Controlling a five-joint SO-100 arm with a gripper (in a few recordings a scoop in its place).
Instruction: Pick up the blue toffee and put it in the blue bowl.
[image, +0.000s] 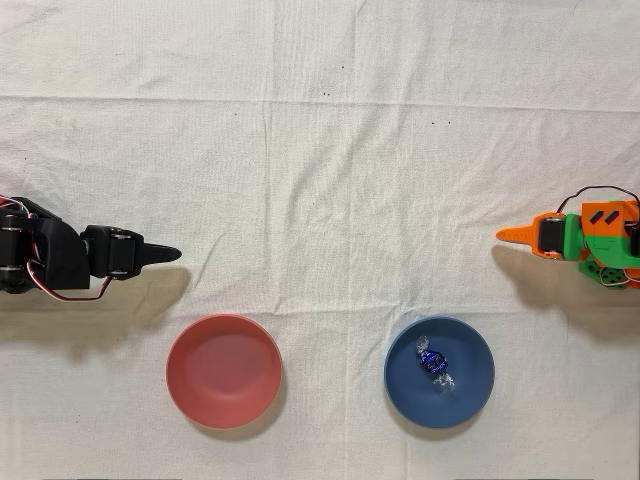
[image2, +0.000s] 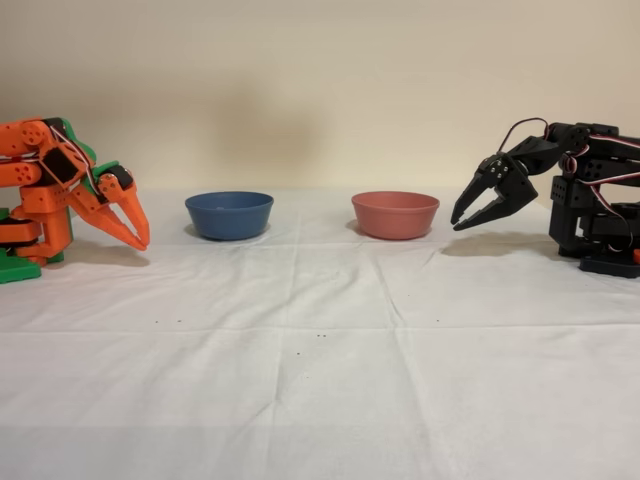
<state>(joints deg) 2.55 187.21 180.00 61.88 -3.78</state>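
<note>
**Blue toffee lies in the blue bowl, end effector pulled back and holding nothing**

In the overhead view the blue toffee (image: 434, 363) rests inside the blue bowl (image: 470, 395), a little left of the bowl's middle, its dark foil body toward the upper left and a clear twisted end trailing toward the lower right. The bowl sits on the white cloth of the table (image: 320, 150), low in the picture and right of centre. The pink-red bowl (image: 223, 370) stands to its left at about the same height, and the 2 bowls are well apart.

The orange arm's end effector (image: 512, 236) is at the right edge of the overhead view, above and to the right of the blue bowl, its tip pointing left. It is clear of the bowl and well apart from the toffee. In the fixed view the end effector (image2: 138, 236) is at the left, folded back near the arm's base, its 2 fingers angled down to the cloth with the tips almost together. Nothing is between them.

In the fixed view the blue bowl (image2: 229, 215) stands just right of the end effector with a clear gap between them, and the pink-red bowl (image2: 395, 214) is further right. The bowl's wall hides the toffee from this side. The idle black arm (image2: 560, 190) stands at the far right.
</note>
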